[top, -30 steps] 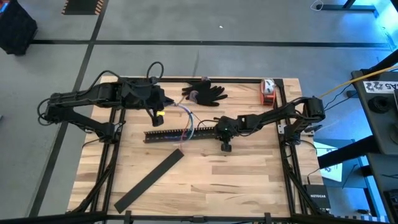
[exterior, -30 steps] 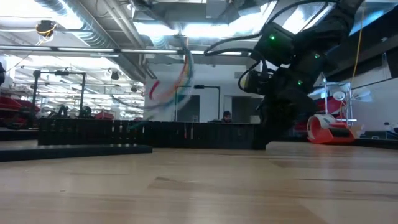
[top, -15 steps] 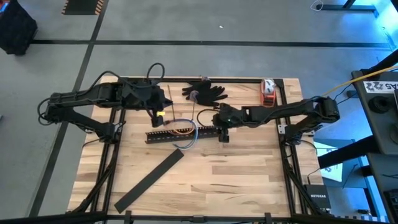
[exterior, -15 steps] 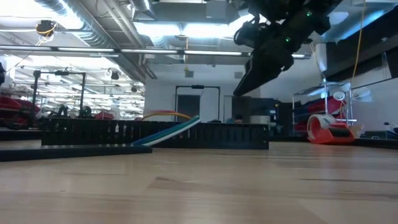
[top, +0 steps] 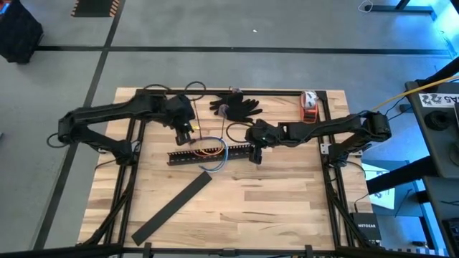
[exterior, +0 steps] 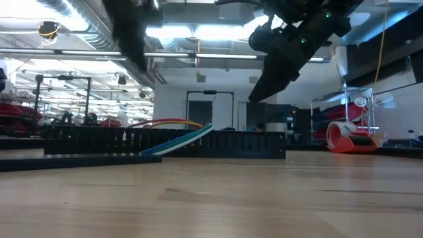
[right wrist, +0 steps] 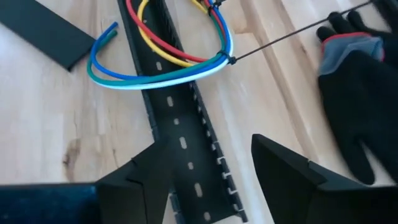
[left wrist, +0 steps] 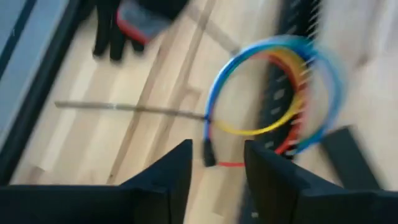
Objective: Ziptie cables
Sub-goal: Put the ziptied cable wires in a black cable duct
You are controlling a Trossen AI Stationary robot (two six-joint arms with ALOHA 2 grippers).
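Observation:
The cables point(top: 212, 148) are a loop of blue, yellow, red and white wires point(right wrist: 163, 74) that lies across the black slotted bar point(top: 188, 156), ends on the wood. The ziptie point(right wrist: 280, 38) circles the bundle, and its thin tail points toward the black glove point(top: 235, 105). My left gripper point(left wrist: 217, 163) hangs open above the table, just left of the loop, with nothing between its fingers. My right gripper point(right wrist: 205, 155) is open too, raised over the bar's right end point(top: 254, 152), clear of the cables.
A flat black strip point(top: 172, 208) lies slanted on the near left of the table. A red and white object point(top: 308, 104) sits at the far right corner. Bare wood stretches across the table's near half.
The cables stood up in the air above the bar a second ago; they now lie flat across it. My right gripper has risen off the table from the bar's near side. In the last half second my left gripper has come down toward the loop.

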